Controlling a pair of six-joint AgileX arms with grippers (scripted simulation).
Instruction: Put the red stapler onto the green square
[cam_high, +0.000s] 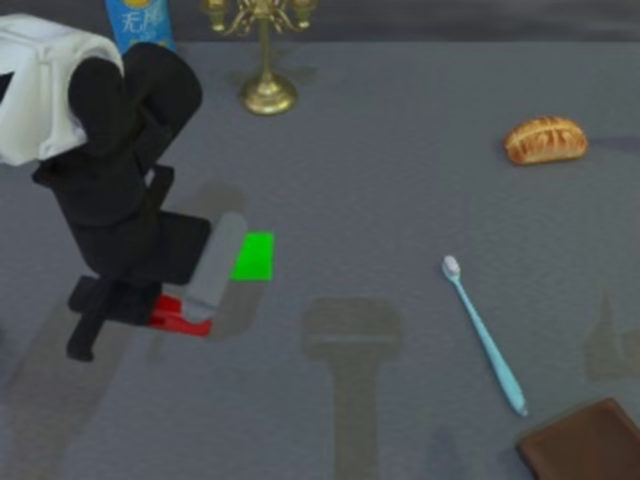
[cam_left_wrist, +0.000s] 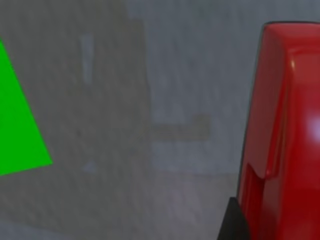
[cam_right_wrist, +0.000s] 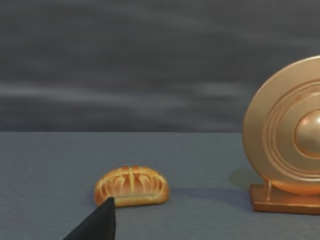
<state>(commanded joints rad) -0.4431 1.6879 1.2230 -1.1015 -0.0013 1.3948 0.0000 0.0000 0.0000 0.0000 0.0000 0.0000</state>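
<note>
The left gripper (cam_high: 185, 310) sits low at the left side of the grey surface (cam_high: 400, 180), with the small glossy bright-red elongated stapler (cam_high: 180, 318) showing just beneath it. In the left wrist view the stapler (cam_left_wrist: 282, 140) fills one edge of the frame right next to a dark fingertip, so it appears to be held, though I cannot tell from these pictures whether the fingers are actually closed on it.

The relation that matters: the flat bright-green rectangular patch, the green square (cam_high: 253, 257), lies just beside the gripper, toward the top view's right and a little farther up the surface. The stapler does not overlap it yet; a strip of bare grey separates them in the left wrist view (cam_left_wrist: 20, 120). The stapler's long axis runs roughly left to right in the top view, about as long as the patch is wide, so a short carry should centre it.

The left arm is plainly the nearer one. Of the right gripper only a dark tip (cam_right_wrist: 97, 225) shows in its own wrist view, which faces a golden-brown bread loaf (cam_right_wrist: 131, 186) and a round brass disc ornament (cam_right_wrist: 285, 145).

Farther off on the right lie a light-blue toothbrush (cam_high: 485, 335) and a brown leather-like rectangle (cam_high: 585, 445); a brass candelabra (cam_high: 266, 60) stands at the back.
</note>
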